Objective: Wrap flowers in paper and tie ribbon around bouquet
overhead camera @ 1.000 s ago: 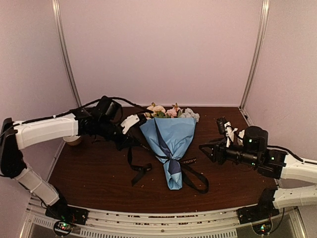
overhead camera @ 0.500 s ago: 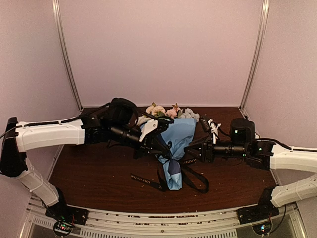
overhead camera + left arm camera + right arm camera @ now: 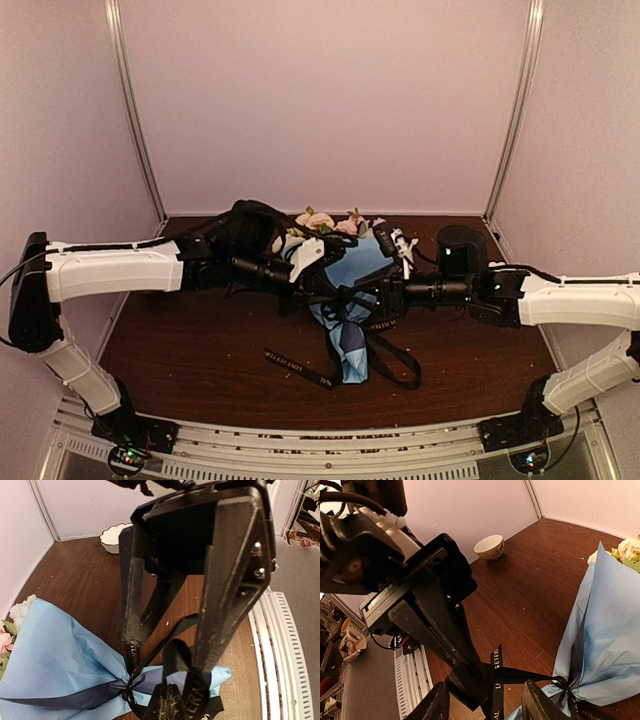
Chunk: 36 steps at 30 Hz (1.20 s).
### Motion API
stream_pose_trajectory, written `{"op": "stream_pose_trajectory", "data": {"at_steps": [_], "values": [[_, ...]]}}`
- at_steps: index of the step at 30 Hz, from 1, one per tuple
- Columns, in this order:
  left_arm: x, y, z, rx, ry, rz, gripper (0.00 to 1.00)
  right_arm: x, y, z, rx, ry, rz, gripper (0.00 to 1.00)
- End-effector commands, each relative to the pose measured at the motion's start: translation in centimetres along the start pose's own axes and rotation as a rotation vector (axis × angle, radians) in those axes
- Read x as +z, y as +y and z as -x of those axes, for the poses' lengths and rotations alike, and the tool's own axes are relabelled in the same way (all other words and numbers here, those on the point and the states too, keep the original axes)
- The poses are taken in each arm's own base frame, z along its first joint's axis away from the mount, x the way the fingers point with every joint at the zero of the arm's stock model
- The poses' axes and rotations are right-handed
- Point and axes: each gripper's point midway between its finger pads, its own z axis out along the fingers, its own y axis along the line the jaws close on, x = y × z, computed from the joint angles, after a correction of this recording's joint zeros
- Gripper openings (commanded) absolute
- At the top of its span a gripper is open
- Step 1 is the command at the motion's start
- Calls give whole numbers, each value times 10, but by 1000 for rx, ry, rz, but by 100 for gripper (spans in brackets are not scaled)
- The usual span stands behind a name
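Blue paper bouquet (image 3: 350,350) lies in the middle of the table (image 3: 190,340), its flowers (image 3: 318,219) toward the back wall. From above, both arms meet over it and hide its waist. Left jaws are clamped tight on the black ribbon (image 3: 196,700) just above the knot. Right jaws stand partly apart, holding nothing, with that strand showing between them. A white bowl (image 3: 490,547) sits well apart, near the wall.

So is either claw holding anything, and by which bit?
The left gripper is shut on the black ribbon, pinching a strand near the knot on the bouquet. The right gripper is open, holding nothing.
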Motion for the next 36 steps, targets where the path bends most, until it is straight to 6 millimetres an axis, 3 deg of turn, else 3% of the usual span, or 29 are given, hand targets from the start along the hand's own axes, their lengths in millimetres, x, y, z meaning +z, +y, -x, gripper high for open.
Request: {"op": "stream_pose_trajectory", "data": {"at_steps": [1, 6, 13, 17, 21, 26, 32, 33, 34, 36], "values": [[6, 12, 0, -2, -15, 37, 0, 4, 14, 10, -20, -18, 75, 51], [8, 16, -1, -6, -18, 47, 0, 7, 13, 7, -6, -7, 80, 48], [6, 28, -6, -44, -22, 83, 0, 7, 17, 2, 1, 21, 101, 21], [7, 37, -10, -64, -25, 110, 0, 4, 20, 2, 7, 17, 117, 0], [16, 43, -28, -52, 23, 127, 0, -1, 17, 13, 4, -28, 80, 0], [32, 57, -69, -53, 138, 193, 0, -6, -4, 21, 5, -42, -59, 0], [45, 66, -98, -57, 205, 226, 0, -7, -37, 18, 102, -31, -233, 0], [46, 65, -102, -56, 220, 218, 4, -6, -42, 18, 113, -29, -253, 0], [46, 63, -107, -54, 239, 212, 17, -4, -44, 17, 119, -24, -263, 0], [41, 61, -109, -39, 248, 215, 35, -1, -49, 15, 135, -1, -287, 0]]}}
